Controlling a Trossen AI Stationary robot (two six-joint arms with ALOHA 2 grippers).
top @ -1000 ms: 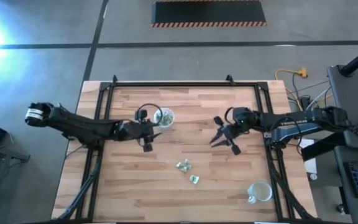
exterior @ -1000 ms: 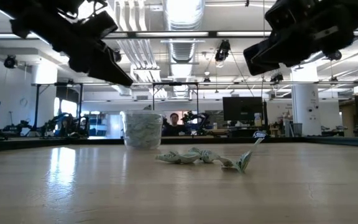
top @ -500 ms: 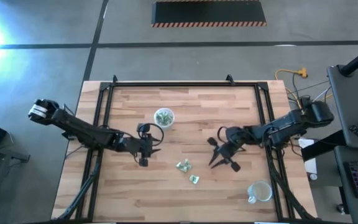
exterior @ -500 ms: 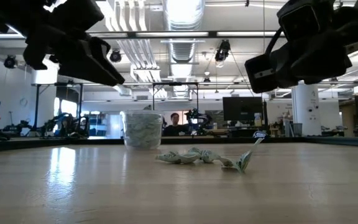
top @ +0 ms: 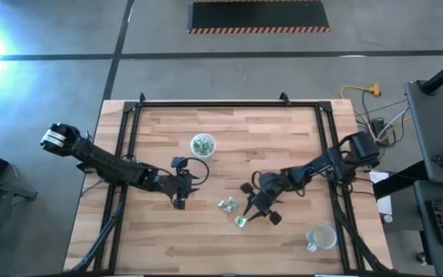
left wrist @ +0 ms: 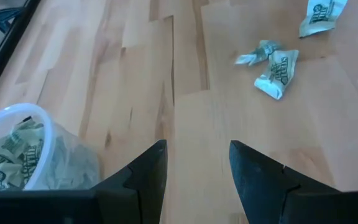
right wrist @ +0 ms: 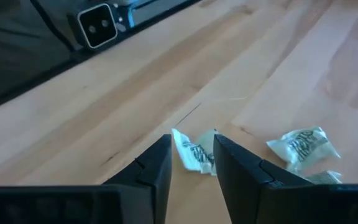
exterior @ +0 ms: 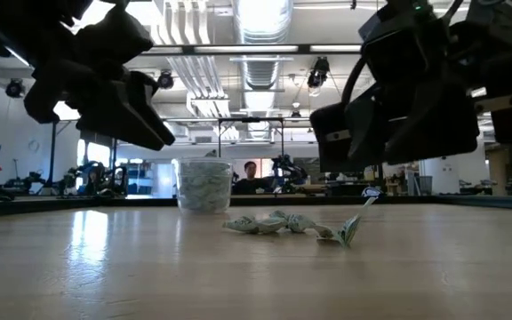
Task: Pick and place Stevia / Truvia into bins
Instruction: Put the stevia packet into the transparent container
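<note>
Stevia sachets lie loose on the bench: one tilted sachet sits just ahead of the right claw, in line with the narrow gap between its parted fingers, not gripped, and a crumpled pair rests just beside that claw, on the side toward the left arm. The left claw hovers open and empty over bare wood, with the filled bin near it and the crumpled pair farther ahead. A mug stands well apart, near the right arm's base side.
</note>
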